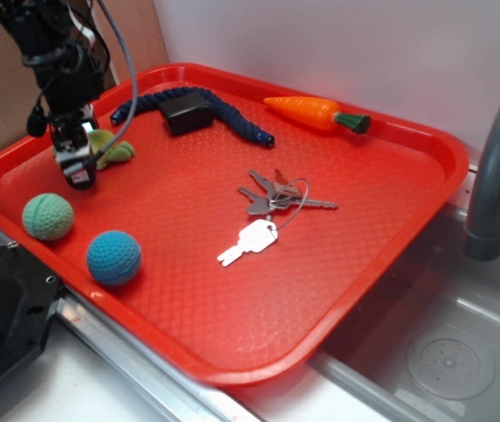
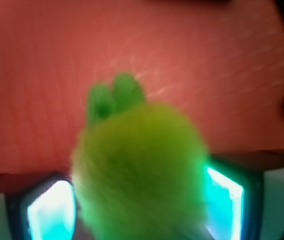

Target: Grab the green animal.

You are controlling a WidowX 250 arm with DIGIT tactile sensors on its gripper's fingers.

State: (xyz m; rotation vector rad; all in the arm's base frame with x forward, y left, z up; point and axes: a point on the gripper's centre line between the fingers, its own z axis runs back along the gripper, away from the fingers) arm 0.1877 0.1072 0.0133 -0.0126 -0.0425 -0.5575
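Gripper (image 2: 139, 200) low at tray's (image 1: 408, 141) far-left corner, fingers (image 2: 52, 210) either side of green animal (image 2: 139, 170); closure unclear. Grasp step under way. Next: squeeze if not yet closed, then lift straight up, clear of nearby balls (image 1: 47, 216).

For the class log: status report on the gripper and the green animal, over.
Gripper down over green animal, fingers either side; closure unclear. Animal on red tray, far-left area. Nothing in the way.
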